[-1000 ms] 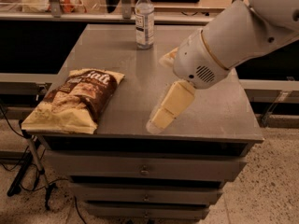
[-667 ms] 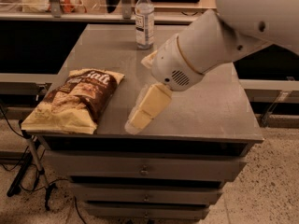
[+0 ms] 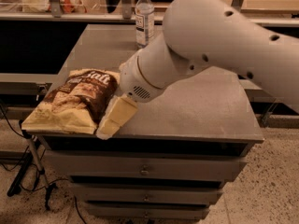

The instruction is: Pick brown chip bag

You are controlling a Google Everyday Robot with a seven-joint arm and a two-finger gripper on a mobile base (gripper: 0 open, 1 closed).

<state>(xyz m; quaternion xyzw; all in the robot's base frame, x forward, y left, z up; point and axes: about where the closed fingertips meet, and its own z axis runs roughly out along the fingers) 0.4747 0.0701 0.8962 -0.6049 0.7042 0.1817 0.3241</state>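
**Gripper at the bag's right edge**

The brown chip bag (image 3: 77, 99) lies flat at the left of the frame, on the near left corner of the grey cabinet top (image 3: 201, 111); its long axis runs from lower left to upper right, with the sealed bottom end towards the front edge. The pale gripper (image 3: 110, 124) hangs low at centre left, pointing down and left, its tip just beside the bag's right-hand long edge (contact cannot be told); it is open. So the bag lies straight to the left of the tip, side-on to it; a grasp probably calls for a short move left over that edge. White lettering at the bag's upper end reads "Salt"; the smaller print is unreadable. A water bottle (image 3: 144, 17) stands at upper centre, well apart; its label cannot be read.
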